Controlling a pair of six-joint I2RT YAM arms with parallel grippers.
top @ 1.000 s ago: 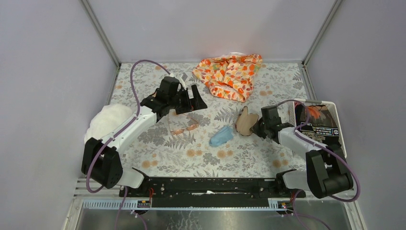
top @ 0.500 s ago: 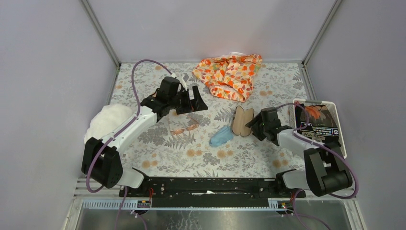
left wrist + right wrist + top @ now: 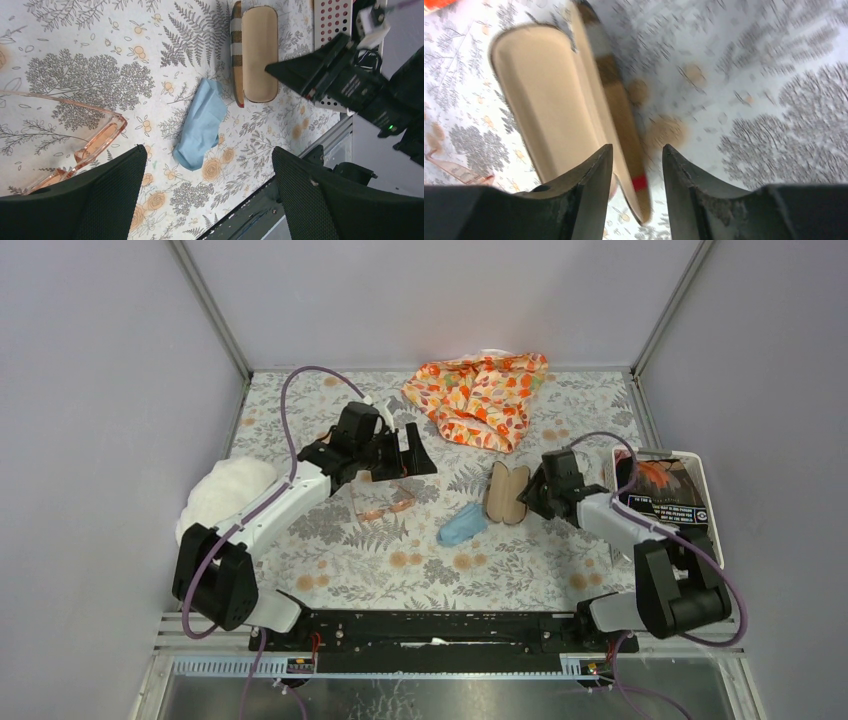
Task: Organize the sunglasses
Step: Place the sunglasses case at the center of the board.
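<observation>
The sunglasses point(image 3: 385, 502), with a thin orange-pink frame and pale lenses, lie on the floral table just in front of my left gripper point(image 3: 402, 453). That gripper hovers above them, open and empty. In the left wrist view the sunglasses point(image 3: 80, 131) lie left of the gripper point(image 3: 210, 192). The brown plaid case point(image 3: 507, 493) lies open with its beige inside up. My right gripper point(image 3: 538, 492) is at its right edge. In the right wrist view the jaws point(image 3: 636, 165) stand narrowly apart astride the case's plaid rim point(image 3: 616, 92), with gaps on both sides. A blue cloth point(image 3: 462, 525) lies between sunglasses and case.
An orange floral fabric bag point(image 3: 482, 395) lies at the back middle. A white fluffy bundle point(image 3: 225, 495) sits at the left by my left arm. A white perforated basket point(image 3: 700, 475) with a dark packet stands at the right edge.
The case went from tilted up in my right gripper to lying open and flat on the table. My right gripper shifted toward the back beside it. The left arm barely moved.
</observation>
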